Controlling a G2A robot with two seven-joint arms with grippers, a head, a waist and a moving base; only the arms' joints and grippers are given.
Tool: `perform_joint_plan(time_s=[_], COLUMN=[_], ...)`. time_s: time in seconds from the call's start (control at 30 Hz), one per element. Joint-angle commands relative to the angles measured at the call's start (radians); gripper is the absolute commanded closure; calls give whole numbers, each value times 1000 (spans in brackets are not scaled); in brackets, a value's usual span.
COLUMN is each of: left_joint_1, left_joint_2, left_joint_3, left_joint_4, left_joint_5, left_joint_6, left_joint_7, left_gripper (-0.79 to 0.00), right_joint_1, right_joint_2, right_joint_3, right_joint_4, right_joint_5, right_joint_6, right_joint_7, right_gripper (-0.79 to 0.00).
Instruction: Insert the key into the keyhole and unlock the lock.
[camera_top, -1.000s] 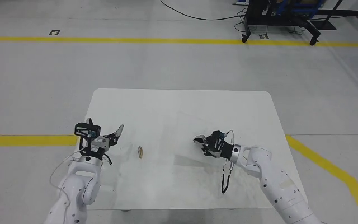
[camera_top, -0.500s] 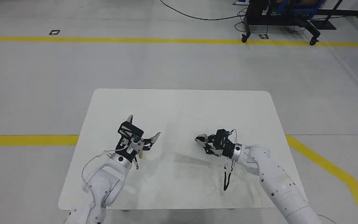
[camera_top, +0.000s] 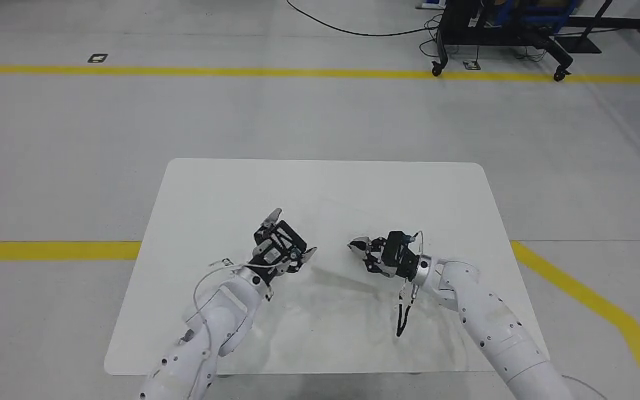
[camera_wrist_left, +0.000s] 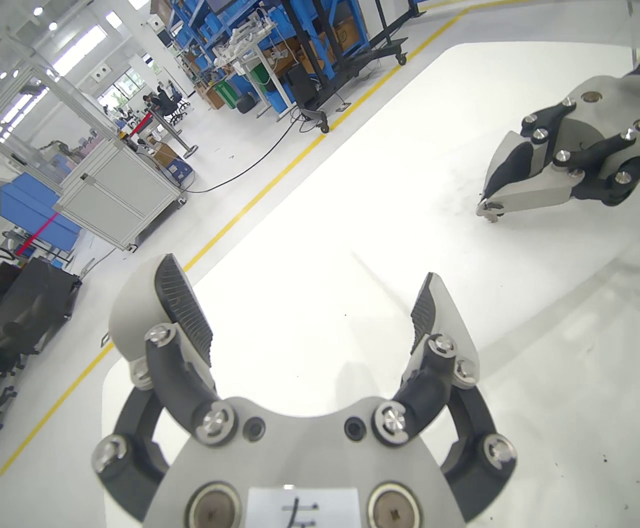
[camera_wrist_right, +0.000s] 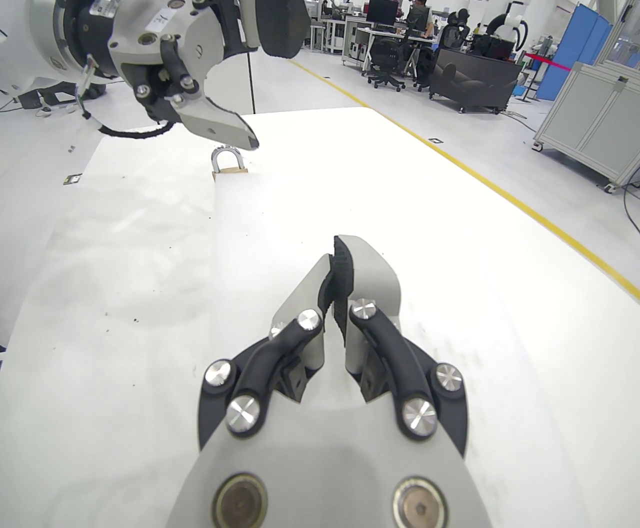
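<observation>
A small brass padlock (camera_wrist_right: 229, 170) with a silver shackle lies on the white table (camera_top: 400, 190). My left gripper (camera_top: 292, 234) hovers open well above the table, its fingers (camera_wrist_right: 220, 125) already past the padlock. In the top view the left arm covers the padlock. My right gripper (camera_top: 353, 246) rests low over the table's middle, a short way right of the left one, jaws shut. In the left wrist view a small toothed metal bit, the key (camera_wrist_left: 491, 213), sticks out of the right gripper's (camera_wrist_left: 487, 206) tip. The right wrist view shows the pads (camera_wrist_right: 334, 280) pressed together.
A black cable (camera_top: 402, 318) loops from the right forearm down to the tabletop. Yellow floor lines run past the table, and a black wheeled rack (camera_top: 500, 30) stands far behind it.
My left arm has swung from the table's left side toward the middle and now covers the padlock, its gripper still open. The right gripper has hardly moved.
</observation>
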Motion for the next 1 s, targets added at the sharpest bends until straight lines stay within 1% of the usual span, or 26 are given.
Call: perform_joint_plan(time_s=[0.0,0.2,0.4,0.5,0.6,0.9,0.93,0.97], left_joint_1=[-9,-14,-12,-8,4,8,11,21], left_joint_2=[-2,-11,-18,-20,-16,-16,-16,-16], left_joint_3=[21,78,92,74,14,6,3,-14], left_joint_4=[14,65,97,86,32,26,21,15], left_joint_5=[26,123,164,165,124,116,101,63], left_joint_6=[-7,59,129,175,214,215,217,229], left_joint_7=[-5,-17,-28,-14,8,14,26,58], left_gripper=[-785,-785,-785,-785,-785,-785,-785,-785], right_joint_1=[1,10,21,26,24,24,21,12], right_joint_2=[1,5,9,11,14,14,13,10], right_joint_3=[-1,4,8,12,21,21,19,16], right_joint_4=[5,35,61,73,77,77,76,72], right_joint_5=[-6,-2,13,32,53,53,62,106], right_joint_6=[-3,-28,-66,-92,-114,-114,-116,-136], right_joint_7=[-8,-32,-65,-90,-91,-91,-93,-108], right_gripper=[0,0,0,0,0,0,0,0])
